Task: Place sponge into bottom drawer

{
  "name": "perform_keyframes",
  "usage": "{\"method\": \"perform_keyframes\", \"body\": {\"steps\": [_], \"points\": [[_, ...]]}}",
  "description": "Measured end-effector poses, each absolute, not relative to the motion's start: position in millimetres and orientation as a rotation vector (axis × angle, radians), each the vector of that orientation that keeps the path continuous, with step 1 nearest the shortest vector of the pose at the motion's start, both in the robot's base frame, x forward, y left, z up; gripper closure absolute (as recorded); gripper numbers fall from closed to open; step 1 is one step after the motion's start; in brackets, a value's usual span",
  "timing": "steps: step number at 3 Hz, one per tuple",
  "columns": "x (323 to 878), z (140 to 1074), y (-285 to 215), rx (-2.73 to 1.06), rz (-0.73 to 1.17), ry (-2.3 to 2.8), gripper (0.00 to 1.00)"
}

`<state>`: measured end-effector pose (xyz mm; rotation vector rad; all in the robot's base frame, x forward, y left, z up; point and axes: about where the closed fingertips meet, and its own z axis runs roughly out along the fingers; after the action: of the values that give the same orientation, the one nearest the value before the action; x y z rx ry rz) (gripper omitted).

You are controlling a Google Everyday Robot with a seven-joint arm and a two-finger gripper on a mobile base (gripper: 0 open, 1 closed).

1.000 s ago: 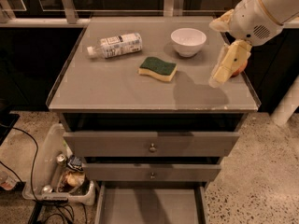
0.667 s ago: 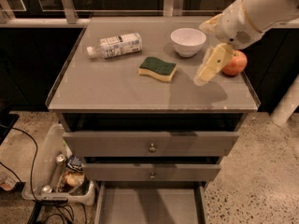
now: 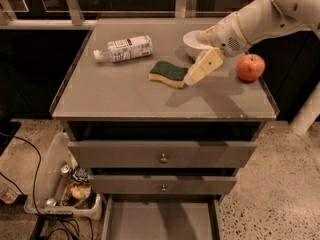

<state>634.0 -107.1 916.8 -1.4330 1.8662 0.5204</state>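
Note:
The sponge (image 3: 168,73), dark green on top with a yellow body, lies flat near the middle of the grey cabinet top (image 3: 125,94). My gripper (image 3: 192,79) hangs just right of the sponge, its cream fingers pointing down-left with the tips close to the sponge's right end. The white arm reaches in from the upper right. The bottom drawer (image 3: 160,219) is pulled open at the bottom of the cabinet, a shallow grey tray with a bare floor.
A plastic bottle (image 3: 124,48) lies on its side at the back left. A white bowl (image 3: 196,43) sits behind the gripper, partly hidden by the arm. A red apple (image 3: 250,67) sits at the right. Two knobbed drawers (image 3: 163,156) are shut. A bin of clutter (image 3: 70,186) stands on the floor at the left.
The gripper has swung left and down across the top, from beside the apple to the sponge's right end. The apple is now uncovered. The sponge has not moved.

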Motion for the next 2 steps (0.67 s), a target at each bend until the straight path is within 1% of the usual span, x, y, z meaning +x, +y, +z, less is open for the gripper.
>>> {"method": "perform_keyframes", "body": {"steps": [1,2], "points": [[643,898,-88,-1.403,0.634,1.886,0.00],[647,878,-77,-1.391,0.678,1.928,0.00]]}}
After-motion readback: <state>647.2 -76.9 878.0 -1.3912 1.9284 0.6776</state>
